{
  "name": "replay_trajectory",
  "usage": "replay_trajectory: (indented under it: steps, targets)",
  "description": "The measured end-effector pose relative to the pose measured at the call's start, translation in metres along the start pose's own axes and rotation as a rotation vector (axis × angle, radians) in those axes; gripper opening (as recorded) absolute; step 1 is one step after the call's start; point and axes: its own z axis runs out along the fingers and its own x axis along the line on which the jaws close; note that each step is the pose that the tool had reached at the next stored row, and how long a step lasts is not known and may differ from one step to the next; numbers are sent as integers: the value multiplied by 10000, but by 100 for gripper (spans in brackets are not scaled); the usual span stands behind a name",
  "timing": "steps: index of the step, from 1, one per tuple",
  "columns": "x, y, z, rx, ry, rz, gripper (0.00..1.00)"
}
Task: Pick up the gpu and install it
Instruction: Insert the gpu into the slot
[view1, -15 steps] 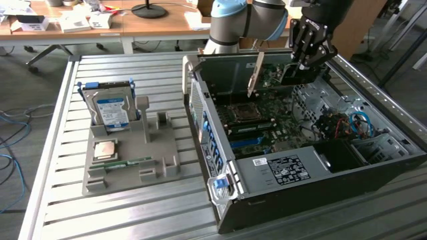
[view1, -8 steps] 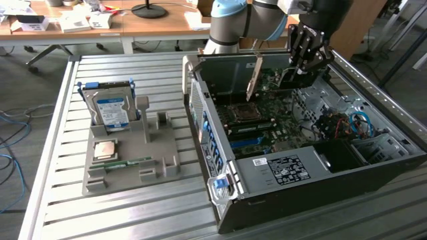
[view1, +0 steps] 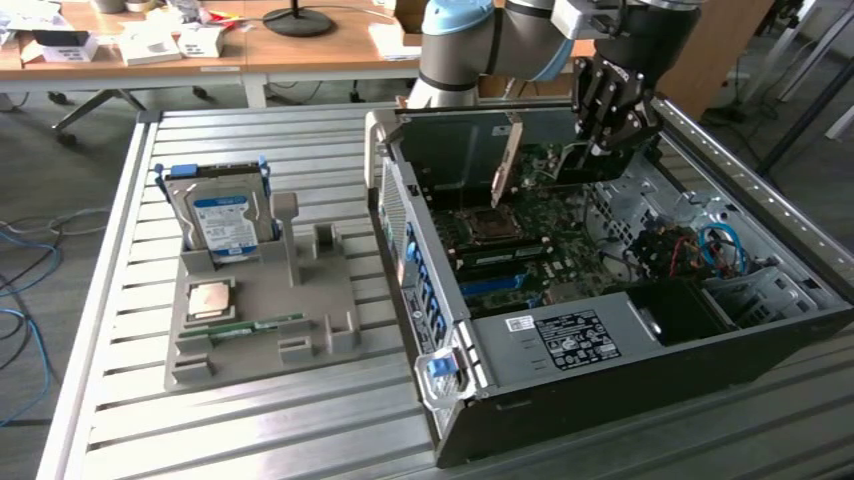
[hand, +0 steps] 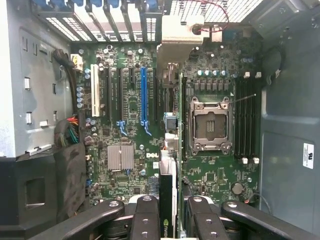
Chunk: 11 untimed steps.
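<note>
The gpu (view1: 507, 165) stands upright on edge inside the open computer case (view1: 747, 330), above the motherboard (view1: 534, 250); its tan face shows beside my gripper (view1: 607, 140). In the wrist view the gpu (hand: 169, 190) appears edge-on as a thin dark card between my two black fingers (hand: 145, 215), and my gripper (hand: 170, 212) is shut on it. The card runs parallel to the expansion slots, between the blue slot (hand: 144, 95) and the empty processor socket (hand: 210, 125). I cannot tell whether its lower edge touches a slot.
On the slatted table, at the exterior view's left, a grey fixture (view1: 320, 345) holds a silver hard drive (view1: 224, 225), a processor chip (view1: 214, 300) and a green memory stick (view1: 254, 327). Red and blue cables (view1: 707, 250) lie in the case. Case walls surround the gripper.
</note>
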Motion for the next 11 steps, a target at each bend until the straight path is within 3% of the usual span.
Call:
replay_trajectory:
  steps: [11]
  targets:
    - [101, -3, -1, 1, -3, 0, 27]
